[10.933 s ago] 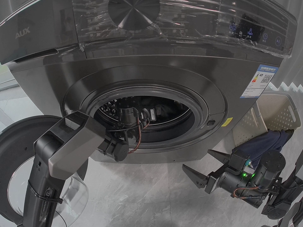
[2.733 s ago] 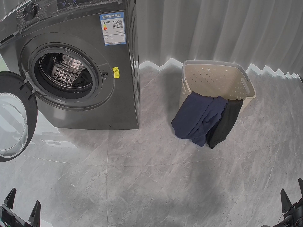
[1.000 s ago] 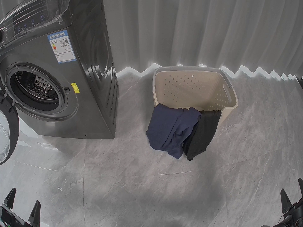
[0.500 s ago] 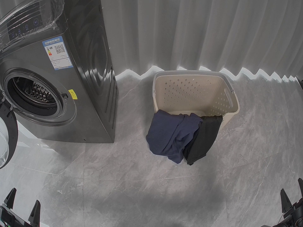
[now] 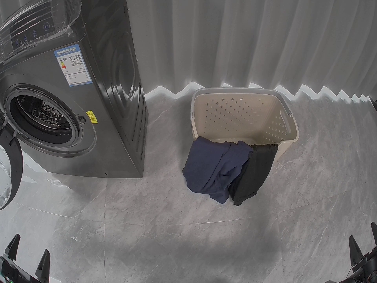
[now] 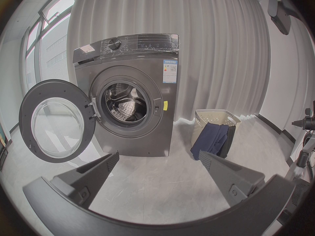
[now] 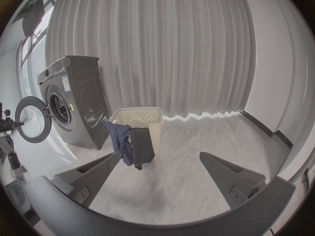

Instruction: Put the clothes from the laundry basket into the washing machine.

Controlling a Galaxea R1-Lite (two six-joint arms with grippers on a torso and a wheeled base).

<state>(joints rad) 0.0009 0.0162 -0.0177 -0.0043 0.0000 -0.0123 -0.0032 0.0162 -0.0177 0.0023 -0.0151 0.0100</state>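
In the head view we see the dark grey metal front-loading washing machine (image 5: 78, 99) on the left, standing on the grey marbled tile floor (image 5: 176, 236). Its round door with a glass window (image 5: 8, 169) is swung open at the left edge, so the drum opening is uncovered. To the right of the machine, apart from it, stands the beige perforated plastic laundry basket (image 5: 243, 114), in front of the pleated white curtain (image 5: 235, 32). A soft navy-blue garment (image 5: 212, 169) hangs over the near rim of the basket and down its outer side. A black garment (image 5: 253, 173) hangs just beside it on the right, touching it. The left tool (image 5: 28, 252) is at the lower left corner and the right tool (image 5: 363, 242) at the lower right corner, both well apart from the basket.

In the left wrist view the left tool (image 6: 158, 156) has its two fingers spread wide, and we see the floor between them. Beyond it are the washing machine (image 6: 131, 92) with the round door (image 6: 55, 120) open, and the laundry basket (image 6: 215, 117) with both garments over its rim.

In the right wrist view the right tool (image 7: 159, 156) is spread wide as well. Beyond it, the navy-blue garment (image 7: 119, 138) and the black garment (image 7: 141, 145) hang side by side on the front of the laundry basket (image 7: 144, 118), beside the washing machine (image 7: 78, 99).
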